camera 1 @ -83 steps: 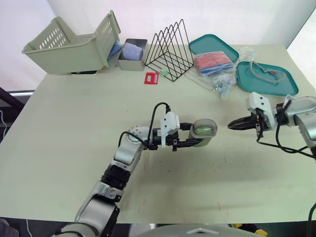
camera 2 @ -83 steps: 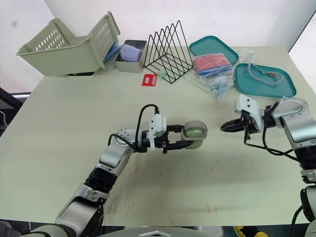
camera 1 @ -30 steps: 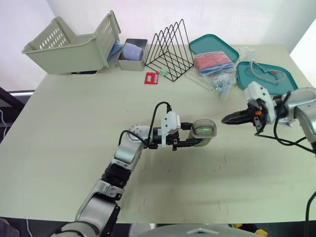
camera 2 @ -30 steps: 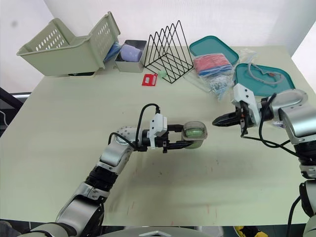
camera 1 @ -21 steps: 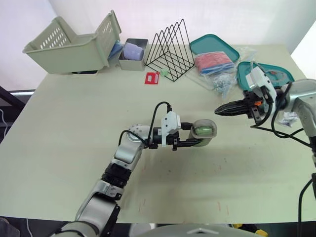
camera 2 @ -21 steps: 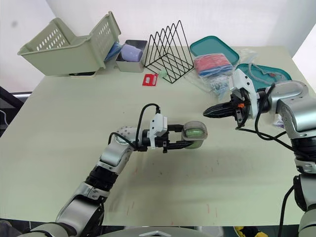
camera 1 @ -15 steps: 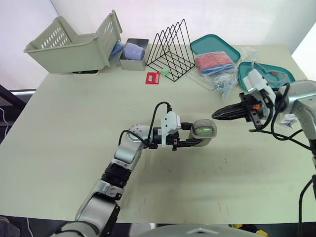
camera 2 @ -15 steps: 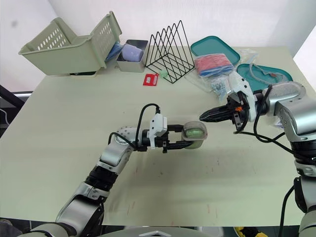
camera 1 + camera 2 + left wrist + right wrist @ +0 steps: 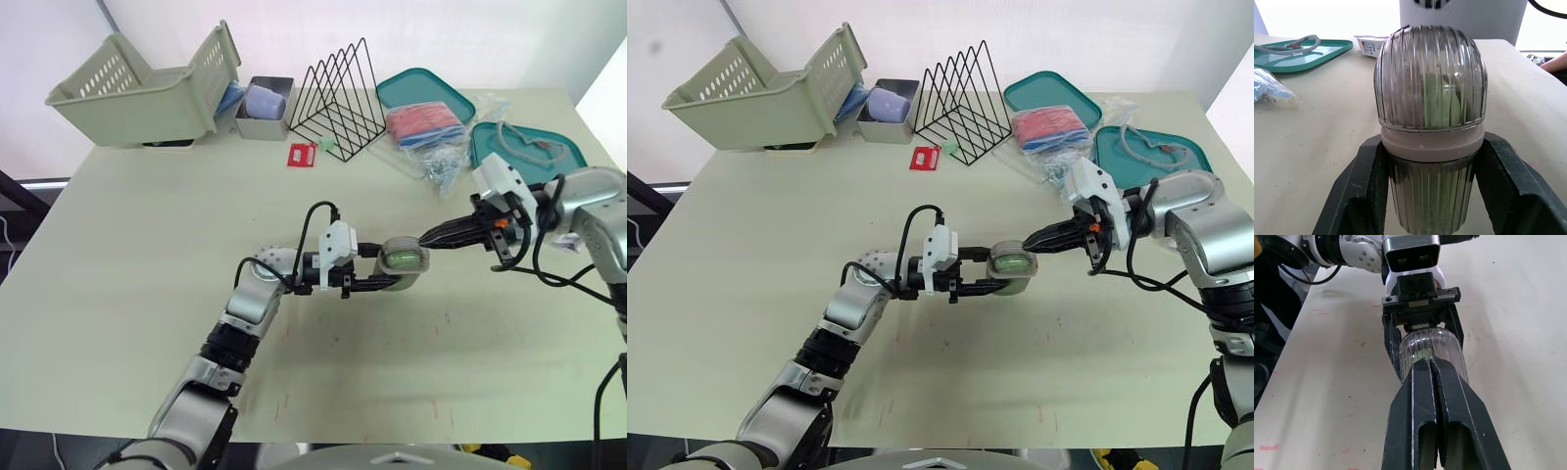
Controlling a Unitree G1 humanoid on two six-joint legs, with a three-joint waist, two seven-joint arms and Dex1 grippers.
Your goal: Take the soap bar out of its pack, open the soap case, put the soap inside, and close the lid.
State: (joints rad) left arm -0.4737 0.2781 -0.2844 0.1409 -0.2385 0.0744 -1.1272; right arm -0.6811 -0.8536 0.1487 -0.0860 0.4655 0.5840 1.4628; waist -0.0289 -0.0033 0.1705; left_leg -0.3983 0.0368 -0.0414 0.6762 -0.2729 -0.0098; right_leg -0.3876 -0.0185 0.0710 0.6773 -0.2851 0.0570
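Ribbed clear soap case [image 9: 403,259], green bar [image 9: 1437,105] inside, mid pale bench [image 9: 147,245], base clamped by left tool [image 9: 392,268]; right tool [image 9: 427,239], fingers pressed together, points at lid [image 9: 1430,63] from robot's right, tip about touching

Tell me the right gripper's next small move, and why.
Probably press the shut right gripper gently against the lid to seat it on the soap case. The left gripper clamps the case's base, the green soap already sits under the ribbed lid, and the right gripper is at the lid, so only closing seems left.

pale table [image 9: 127,264] against a white wall [image 9: 294,29].
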